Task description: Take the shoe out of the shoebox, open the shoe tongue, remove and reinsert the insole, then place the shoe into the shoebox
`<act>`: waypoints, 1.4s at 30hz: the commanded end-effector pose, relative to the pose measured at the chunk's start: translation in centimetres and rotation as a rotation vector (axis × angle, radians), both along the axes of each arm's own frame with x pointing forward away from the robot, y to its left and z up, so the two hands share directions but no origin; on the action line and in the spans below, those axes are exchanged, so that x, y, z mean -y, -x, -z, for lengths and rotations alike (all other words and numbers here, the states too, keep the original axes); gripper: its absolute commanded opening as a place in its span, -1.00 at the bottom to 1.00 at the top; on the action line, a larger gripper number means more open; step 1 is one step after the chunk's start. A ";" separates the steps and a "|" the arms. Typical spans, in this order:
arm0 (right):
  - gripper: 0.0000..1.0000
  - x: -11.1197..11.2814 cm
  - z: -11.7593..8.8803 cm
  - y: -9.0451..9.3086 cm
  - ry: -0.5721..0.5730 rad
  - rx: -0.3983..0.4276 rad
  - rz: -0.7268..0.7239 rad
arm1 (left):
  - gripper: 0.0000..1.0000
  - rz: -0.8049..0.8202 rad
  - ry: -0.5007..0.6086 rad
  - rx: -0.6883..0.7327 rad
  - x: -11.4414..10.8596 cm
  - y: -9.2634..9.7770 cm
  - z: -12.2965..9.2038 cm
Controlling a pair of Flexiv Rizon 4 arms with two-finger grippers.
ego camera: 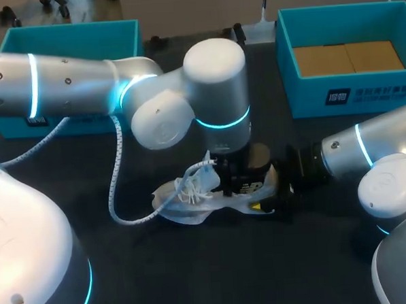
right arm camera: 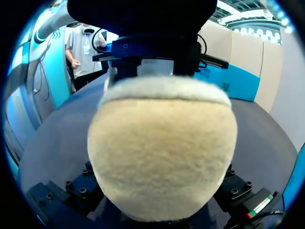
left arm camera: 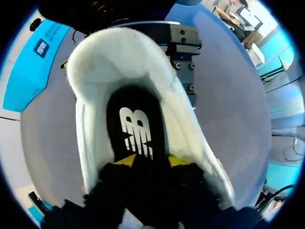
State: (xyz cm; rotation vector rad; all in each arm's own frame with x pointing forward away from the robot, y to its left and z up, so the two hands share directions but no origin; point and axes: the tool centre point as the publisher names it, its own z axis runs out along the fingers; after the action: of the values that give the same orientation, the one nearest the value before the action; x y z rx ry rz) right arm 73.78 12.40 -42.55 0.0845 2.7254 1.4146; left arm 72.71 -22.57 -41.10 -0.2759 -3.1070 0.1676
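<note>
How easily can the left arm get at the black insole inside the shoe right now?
Probably yes, easily. The left gripper sits down in the open mouth of the shoe, right at the black insole, with nothing visible between them. Whether it has hold of the insole cannot be told.

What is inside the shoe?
A black insole, with the left end effector down on it. The end effector covers the part toward the toe.

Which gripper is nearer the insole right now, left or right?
Left. The left gripper sits inside the shoe on the insole; the right gripper is outside, behind the heel.
</note>
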 end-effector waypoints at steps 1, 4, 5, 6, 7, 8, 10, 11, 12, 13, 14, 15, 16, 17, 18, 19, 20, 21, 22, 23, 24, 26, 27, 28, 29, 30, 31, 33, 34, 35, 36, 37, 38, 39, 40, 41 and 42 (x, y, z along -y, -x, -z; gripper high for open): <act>-1.00 -0.2 0.0 0.0 0.007 0.001 0.002 | -1.00 -0.009 0.002 0.020 -0.4 -0.1 2.5; -1.00 -0.2 0.0 0.0 0.007 0.001 0.002 | -1.00 -0.014 -0.007 0.034 -0.6 -0.3 2.8; -1.00 -0.2 0.0 0.0 0.007 0.001 0.002 | -1.00 -0.016 -0.010 0.036 -0.7 -0.4 2.9; -1.00 -0.2 0.0 0.0 0.007 0.001 0.002 | -1.00 -0.020 -0.012 0.039 -0.8 -0.5 2.9; -1.00 -0.2 0.0 0.0 0.007 0.001 0.002 | -1.00 -0.023 -0.016 0.041 -0.8 -0.6 2.8; -1.00 -0.2 0.0 0.0 0.007 0.001 0.002 | -1.00 -0.028 -0.015 0.042 -0.9 -0.8 2.8; -1.00 -0.2 0.0 0.0 0.007 0.001 0.002 | -1.00 -0.035 -0.015 0.042 -1.1 -1.1 2.4; -1.00 -0.2 0.0 0.0 0.007 0.001 0.002 | -1.00 -0.044 -0.011 0.045 -1.2 -1.2 2.2; -1.00 -0.2 0.0 0.0 0.007 0.001 0.002 | -1.00 -0.050 -0.011 0.041 -1.3 -1.4 1.9; -1.00 -0.2 0.0 0.0 0.007 0.001 0.002 | -1.00 -0.059 -0.005 0.029 -1.4 -1.5 1.5; -1.00 -0.2 0.0 0.0 0.007 0.001 0.002 | -1.00 -0.068 0.007 0.023 -1.6 -1.7 1.0; -1.00 -0.2 0.0 0.0 0.007 0.001 0.002 | -1.00 -0.073 0.008 0.019 -1.7 -1.8 0.7; -1.00 -0.2 0.0 0.0 0.007 0.001 0.002 | -1.00 -0.079 0.012 0.016 -1.8 -1.8 0.3; -1.00 -0.2 0.0 0.0 0.007 0.001 0.002 | -1.00 -0.084 0.016 0.014 -1.9 -1.9 0.0; -1.00 -0.2 0.0 0.0 0.007 0.001 0.002 | -1.00 -0.088 0.014 0.008 -2.0 -1.9 -0.3; -1.00 -0.2 0.0 0.0 0.007 0.001 0.002 | -1.00 -0.090 0.014 0.003 -2.0 -2.0 -0.5; -1.00 -0.2 0.0 0.0 0.007 0.001 0.002 | -1.00 -0.093 0.020 0.003 -2.1 -1.9 -0.9; -1.00 -0.2 0.0 0.0 0.007 0.001 0.002 | -1.00 -0.094 0.021 0.003 -2.2 -1.9 -1.2; -1.00 -0.2 0.0 0.0 0.007 0.001 0.002 | -1.00 -0.095 0.023 0.000 -2.3 -1.9 -1.6; -1.00 -0.2 0.0 0.0 0.007 0.001 0.002 | -1.00 -0.096 0.026 0.001 -2.3 -1.8 -1.9; -1.00 -0.2 0.0 0.0 0.007 0.001 0.002 | -1.00 -0.100 0.028 -0.010 -2.4 -1.8 -2.2; -1.00 -0.2 0.0 0.0 0.007 0.001 0.002 | -1.00 -0.098 0.035 -0.015 -2.5 -1.8 -2.9; -1.00 -0.2 0.0 0.0 0.007 0.001 0.002 | -1.00 -0.097 0.033 -0.021 -2.5 -1.8 -3.2; -1.00 -0.2 0.0 0.0 0.007 0.001 0.002 | -1.00 -0.097 0.033 -0.022 -2.5 -1.7 -3.4; -1.00 -0.2 0.0 0.0 0.007 0.001 0.002 | -1.00 -0.098 0.037 -0.021 -2.5 -1.7 -3.7; -1.00 -0.2 0.0 0.0 0.007 0.001 0.002 | -1.00 -0.098 0.036 -0.025 -2.6 -1.7 -3.9; -1.00 -0.2 0.0 0.0 0.007 0.001 0.002 | -1.00 -0.095 0.042 -0.036 -2.6 -1.7 -4.1; -1.00 -0.2 0.0 0.0 0.007 0.001 0.002 | -1.00 -0.095 0.037 -0.049 -2.7 -1.7 -4.4; -1.00 -0.2 0.0 0.0 0.007 0.001 0.002 | -1.00 -0.093 0.039 -0.048 -2.7 -1.6 -4.6; -1.00 -0.2 0.0 0.0 0.007 0.001 0.002 | -1.00 -0.092 0.040 -0.056 -2.8 -1.6 -4.7; -1.00 -0.2 0.0 0.0 0.007 0.001 0.002 | -1.00 -0.091 0.045 -0.062 -2.8 -1.5 -4.9; -1.00 -0.2 0.0 0.0 0.007 0.001 0.002 | -1.00 -0.093 0.052 -0.068 -2.9 -1.4 -5.1; -1.00 -0.2 0.0 0.0 0.007 0.001 0.002 | -1.00 -0.095 0.056 -0.084 -2.9 -1.4 -5.3; -1.00 -0.2 0.0 0.0 0.007 0.001 0.002 | -1.00 -0.095 0.067 -0.091 -3.0 -1.3 -5.4; -1.00 -0.2 0.0 0.0 0.007 0.001 0.002 | -1.00 -0.095 0.074 -0.103 -3.0 -1.2 -5.6; -1.00 -0.2 0.0 0.0 0.007 0.001 0.002 | -1.00 -0.095 0.074 -0.107 -3.0 -1.1 -5.8; -1.00 -0.2 0.0 0.0 0.007 0.001 0.002 | -1.00 -0.091 0.084 -0.112 -3.1 -1.0 -6.0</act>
State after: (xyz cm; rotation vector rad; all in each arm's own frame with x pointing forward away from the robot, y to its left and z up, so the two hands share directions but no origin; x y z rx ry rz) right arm 73.89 12.49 -42.43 0.0837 2.7253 1.4148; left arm 73.68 -20.35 -35.56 -0.1139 -3.0136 0.2782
